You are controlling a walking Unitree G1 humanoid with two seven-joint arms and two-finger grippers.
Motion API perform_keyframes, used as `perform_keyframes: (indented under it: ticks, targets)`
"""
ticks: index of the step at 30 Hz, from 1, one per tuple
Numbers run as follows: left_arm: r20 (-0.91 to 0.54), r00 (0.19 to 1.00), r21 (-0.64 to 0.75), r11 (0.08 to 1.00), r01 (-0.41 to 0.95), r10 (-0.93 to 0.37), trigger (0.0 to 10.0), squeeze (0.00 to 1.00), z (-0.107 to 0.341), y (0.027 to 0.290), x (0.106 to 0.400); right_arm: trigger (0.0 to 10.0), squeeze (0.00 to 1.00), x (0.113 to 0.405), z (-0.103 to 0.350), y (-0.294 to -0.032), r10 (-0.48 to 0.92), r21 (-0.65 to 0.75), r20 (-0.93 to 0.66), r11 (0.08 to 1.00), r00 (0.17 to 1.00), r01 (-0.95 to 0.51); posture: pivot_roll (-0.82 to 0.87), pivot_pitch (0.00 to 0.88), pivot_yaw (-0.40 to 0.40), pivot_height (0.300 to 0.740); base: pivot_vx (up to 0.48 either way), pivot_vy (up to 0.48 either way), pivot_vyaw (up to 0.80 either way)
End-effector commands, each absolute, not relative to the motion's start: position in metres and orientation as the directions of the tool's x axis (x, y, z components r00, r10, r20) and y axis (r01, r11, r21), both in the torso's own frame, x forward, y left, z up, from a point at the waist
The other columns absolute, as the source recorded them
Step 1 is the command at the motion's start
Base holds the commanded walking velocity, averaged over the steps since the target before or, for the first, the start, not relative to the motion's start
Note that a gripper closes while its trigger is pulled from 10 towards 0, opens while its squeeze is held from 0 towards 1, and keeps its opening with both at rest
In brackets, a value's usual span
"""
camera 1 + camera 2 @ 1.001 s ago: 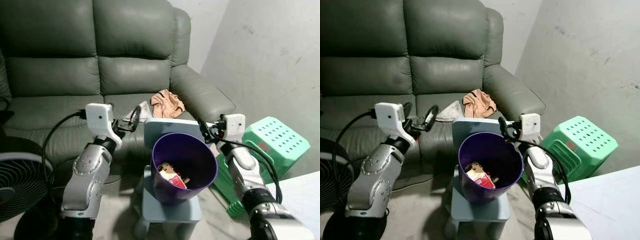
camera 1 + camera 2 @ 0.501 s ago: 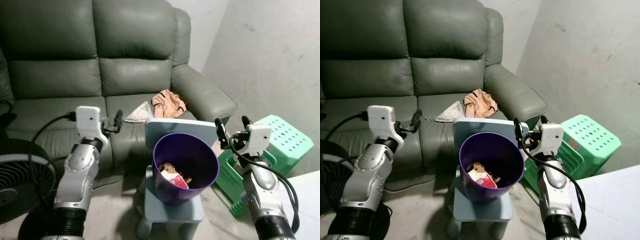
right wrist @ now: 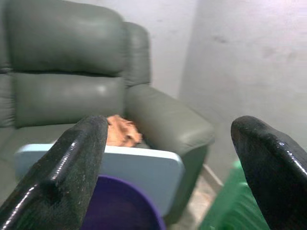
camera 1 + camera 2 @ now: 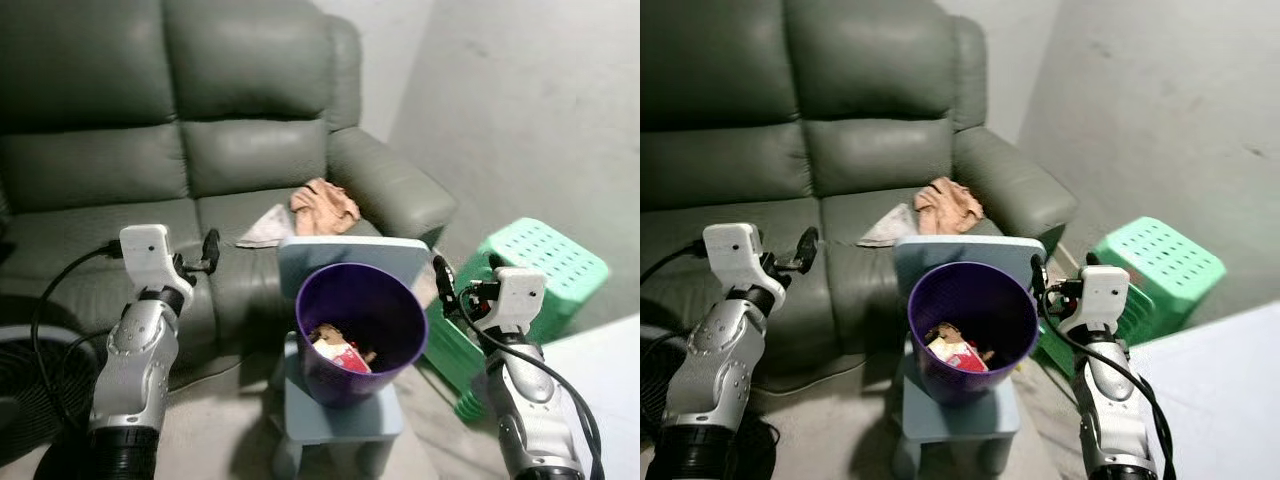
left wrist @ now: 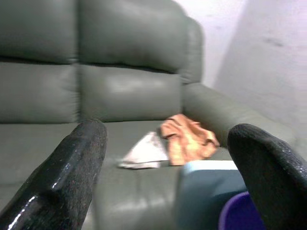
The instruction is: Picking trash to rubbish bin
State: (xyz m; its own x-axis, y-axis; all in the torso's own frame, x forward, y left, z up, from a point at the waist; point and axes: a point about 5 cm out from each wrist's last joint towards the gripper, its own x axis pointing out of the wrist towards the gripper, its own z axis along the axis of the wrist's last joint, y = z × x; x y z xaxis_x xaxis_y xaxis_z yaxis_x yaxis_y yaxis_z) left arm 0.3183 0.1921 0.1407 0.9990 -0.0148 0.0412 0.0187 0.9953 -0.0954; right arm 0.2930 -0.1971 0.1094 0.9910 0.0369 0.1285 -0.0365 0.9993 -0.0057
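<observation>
Purple bin (image 4: 362, 330) sits centre frame on a blue chair (image 4: 340, 412); left claw (image 4: 198, 262) and right claw (image 4: 462, 289) flank it, both spread open, empty.

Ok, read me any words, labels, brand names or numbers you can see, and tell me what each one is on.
No text can be read.
The red and white packet in the purple bin has printing, too small and blurred to read.
The green stool has a dark reddish patch, unreadable.
</observation>
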Motion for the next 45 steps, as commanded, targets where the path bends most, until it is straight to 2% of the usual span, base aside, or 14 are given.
perform_keyframes:
  ticks: [1,20,23,26,29,45]
  targets:
    - [0.046,0.998,-0.091,0.995,0.04,-0.036,10.0,0.0,0.143,0.188,0.322,10.0,0.0,0.293,0.115,-0.203,0.014,-0.025,0.134,1.0,0.991,-0.011,0.0,0.0,-0.11,0.74,0.0,0.0,-0.79]
    - [0.066,0.985,-0.073,0.984,0.164,-0.16,10.0,0.0,0.147,0.172,0.326,10.0,0.0,0.289,0.117,-0.194,0.004,-0.026,0.105,1.0,0.994,-0.001,-0.02,0.0,-0.094,0.74,0.0,0.0,-0.79]
    - [0.06,0.987,-0.066,0.986,0.155,-0.151,10.0,0.0,0.147,0.172,0.326,10.0,0.0,0.289,0.117,-0.193,0.005,-0.028,0.104,1.0,0.995,-0.002,-0.01,0.0,-0.093,0.74,0.0,-0.32,-0.79]
    - [0.069,0.991,-0.117,0.986,0.121,-0.113,10.0,0.0,0.147,0.174,0.326,10.0,0.0,0.29,0.117,-0.192,0.009,-0.028,0.101,1.0,0.995,-0.006,-0.01,0.0,-0.094,0.74,0.0,0.0,-0.78]
    - [0.034,0.994,-0.082,0.991,0.102,-0.099,10.0,0.0,0.143,0.176,0.328,10.0,0.0,0.29,0.116,-0.191,0.011,-0.028,0.095,1.0,0.995,-0.008,-0.01,0.0,-0.096,0.74,0.0,0.0,-0.79]
    - [0.049,0.992,-0.064,0.991,0.119,-0.116,10.0,0.0,0.145,0.175,0.328,10.0,0.0,0.292,0.117,-0.189,0.013,-0.028,0.091,1.0,0.996,-0.01,-0.01,0.0,-0.096,0.74,0.0,0.0,-0.79]
